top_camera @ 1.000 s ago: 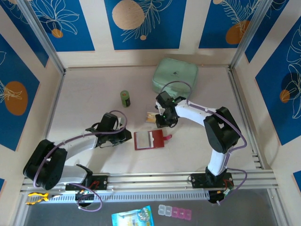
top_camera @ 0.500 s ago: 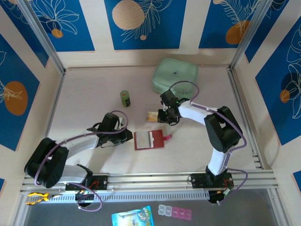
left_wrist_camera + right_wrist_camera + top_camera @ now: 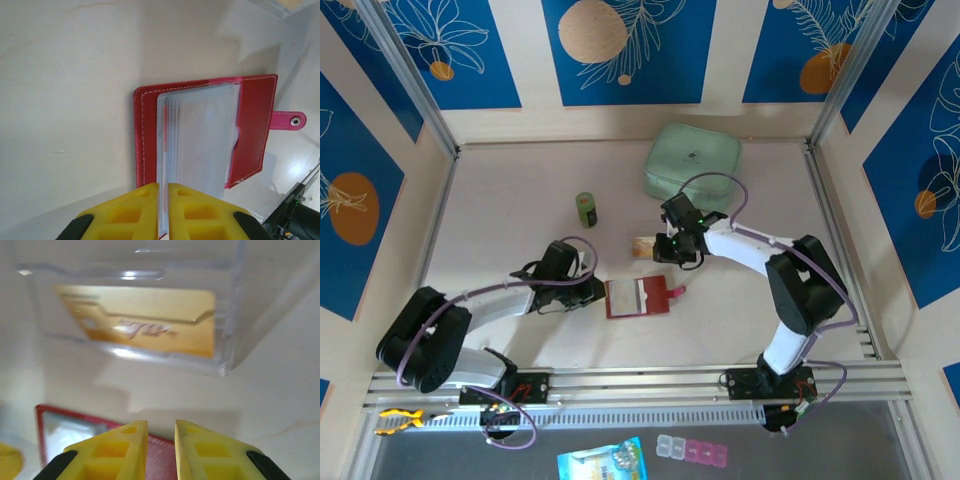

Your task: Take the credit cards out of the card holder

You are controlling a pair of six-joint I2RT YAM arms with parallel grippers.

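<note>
1. Left wrist view: the left gripper [image 3: 163, 186] has its yellow fingers [image 3: 125, 212] almost together, and a thin, pale edge of plastic sleeve runs through the slit between them.
2. Straight ahead of those fingers the card holder [image 3: 252, 125] lies open on the table [image 3: 65, 100]. Its red cover is flat, its stacked clear pockets face up, and its near edge reaches the fingertips.
3. Ahead and to the right of the fingers, the snap tab [image 3: 290, 120] sticks out from the holder's right side.
4. Right wrist view: the right gripper [image 3: 161, 424] shows a narrow gap between its fingers [image 3: 125, 450], with nothing in it.
5. Beyond these fingertips, apart from them, a gold credit card [image 3: 145, 322] lies flat inside a clear plastic tray [image 3: 230, 305].
6. Under and to the left of the right fingers, a corner of the red holder [image 3: 60, 430] is visible.
7. Top external view: the left gripper [image 3: 595, 292] meets the holder's [image 3: 638, 297] left edge, and the right gripper [image 3: 665, 252] sits just beside the card [image 3: 644, 247].
8. Farther out stand a small green can [image 3: 586, 209] and a mint-green case [image 3: 692, 160].
</note>
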